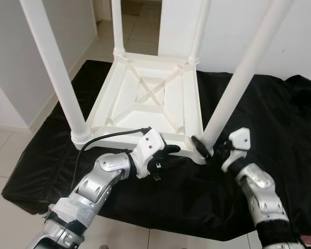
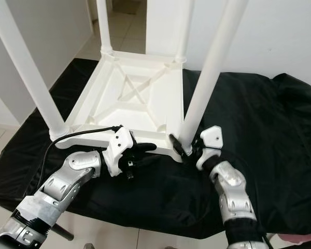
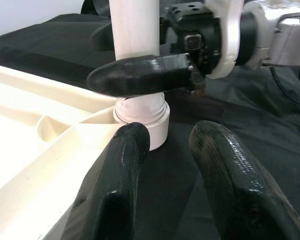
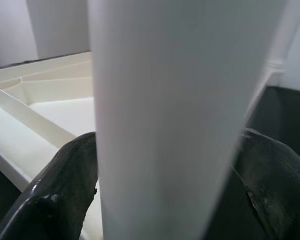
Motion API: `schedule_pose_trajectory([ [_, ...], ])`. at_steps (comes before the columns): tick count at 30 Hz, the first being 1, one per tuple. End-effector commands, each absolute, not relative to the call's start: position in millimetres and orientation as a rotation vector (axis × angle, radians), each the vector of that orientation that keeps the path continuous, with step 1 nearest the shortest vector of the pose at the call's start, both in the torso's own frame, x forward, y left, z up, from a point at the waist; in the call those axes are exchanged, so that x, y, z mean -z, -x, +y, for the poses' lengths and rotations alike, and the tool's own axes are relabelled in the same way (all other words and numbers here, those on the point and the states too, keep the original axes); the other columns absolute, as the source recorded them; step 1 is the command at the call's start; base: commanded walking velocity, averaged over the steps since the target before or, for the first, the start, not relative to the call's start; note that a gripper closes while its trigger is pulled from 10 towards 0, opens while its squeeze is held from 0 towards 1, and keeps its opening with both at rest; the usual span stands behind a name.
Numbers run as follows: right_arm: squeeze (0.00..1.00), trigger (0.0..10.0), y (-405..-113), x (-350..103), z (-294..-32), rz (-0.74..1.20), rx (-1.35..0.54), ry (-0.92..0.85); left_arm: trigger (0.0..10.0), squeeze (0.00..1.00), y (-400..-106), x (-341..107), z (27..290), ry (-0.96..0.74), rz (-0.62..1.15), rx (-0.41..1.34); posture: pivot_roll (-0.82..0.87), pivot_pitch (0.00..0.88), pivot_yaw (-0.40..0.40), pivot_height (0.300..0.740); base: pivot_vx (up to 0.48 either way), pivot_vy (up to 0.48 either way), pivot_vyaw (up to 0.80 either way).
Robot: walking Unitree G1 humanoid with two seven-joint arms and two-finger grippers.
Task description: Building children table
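A white plastic children's table lies upside down on a black cloth, its legs pointing up. The near right leg stands in its corner socket. My right gripper is shut on this leg just above the socket, one black finger on each side of the leg. To its left, my left gripper rests open at the table's near edge, pointing at the same corner. Its two fingers sit apart with nothing between them, a short way from the socket.
The near left leg and two far legs rise tall around the work area. The black cloth covers the raised worktop under the table, with pale tiles and white walls around it. A black cable loops over my left wrist.
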State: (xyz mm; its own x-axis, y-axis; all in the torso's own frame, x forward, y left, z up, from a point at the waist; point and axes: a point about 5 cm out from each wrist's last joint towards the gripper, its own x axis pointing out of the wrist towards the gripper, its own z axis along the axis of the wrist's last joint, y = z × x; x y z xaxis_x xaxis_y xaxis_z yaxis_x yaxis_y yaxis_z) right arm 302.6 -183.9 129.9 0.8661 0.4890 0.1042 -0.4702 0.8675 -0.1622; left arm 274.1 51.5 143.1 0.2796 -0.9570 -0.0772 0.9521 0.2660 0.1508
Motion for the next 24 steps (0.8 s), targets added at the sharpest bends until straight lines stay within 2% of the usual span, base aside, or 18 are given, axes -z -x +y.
schedule_pose_trajectory([
  [1, 0.00, 2.2, -308, -122, -181, -0.117, -0.528, 0.137, 10.0, 0.00, -271, -142, 51, -0.196, -0.028, 1.356, -0.07, 0.000, -0.012, 0.740, 0.000, 0.000, 0.00],
  [2, 0.00, 2.2, -308, -122, -181, -0.117, -0.528, 0.137, 10.0, 0.00, -271, -142, 51, -0.196, -0.028, 1.356, -0.07, 0.000, -0.012, 0.740, 0.000, 0.000, 0.00],
  [3, 0.00, 0.0, -310, -121, -179, -0.110, -0.536, 0.140, 10.0, 0.00, -271, -143, 51, -0.197, -0.028, 1.357, -0.07, 0.000, -0.014, 0.740, 0.000, 0.000, 0.00],
  [14, 0.00, 0.0, -302, -111, -182, -0.087, -0.517, 0.114, 10.0, 0.00, -272, -143, 55, -0.192, -0.027, 1.330, -0.06, 0.000, -0.025, 0.740, 0.000, 0.000, 0.00],
  [16, 0.00, 0.0, -301, -111, -183, -0.095, -0.485, 0.091, 10.0, 0.00, -272, -143, 55, -0.191, -0.028, 1.328, -0.06, 0.000, -0.026, 0.740, 0.000, 0.000, 0.00],
  [17, 0.00, 0.0, -301, -110, -186, -0.106, -0.370, 0.074, 10.0, 0.00, -273, -144, 54, -0.189, -0.028, 1.327, -0.07, 0.000, -0.017, 0.740, 0.000, 0.000, 0.00],
  [19, 0.00, 0.0, -301, -110, -186, -0.106, -0.370, 0.074, 10.0, 0.00, -273, -144, 54, -0.189, -0.028, 1.327, -0.07, 0.000, -0.017, 0.740, 0.000, 0.000, 0.00],
  [21, 0.00, 0.0, -299, -111, -186, -0.107, -0.261, 0.046, 10.0, 0.00, -273, -144, 54, -0.188, -0.028, 1.332, -0.07, 0.000, -0.016, 0.740, 0.000, 0.000, 0.00],
  [24, 0.00, 0.0, -298, -111, -186, -0.101, -0.200, 0.012, 10.0, 0.00, -274, -144, 54, -0.189, -0.028, 1.332, -0.08, 0.000, -0.014, 0.740, 0.000, 0.000, 0.00],
])
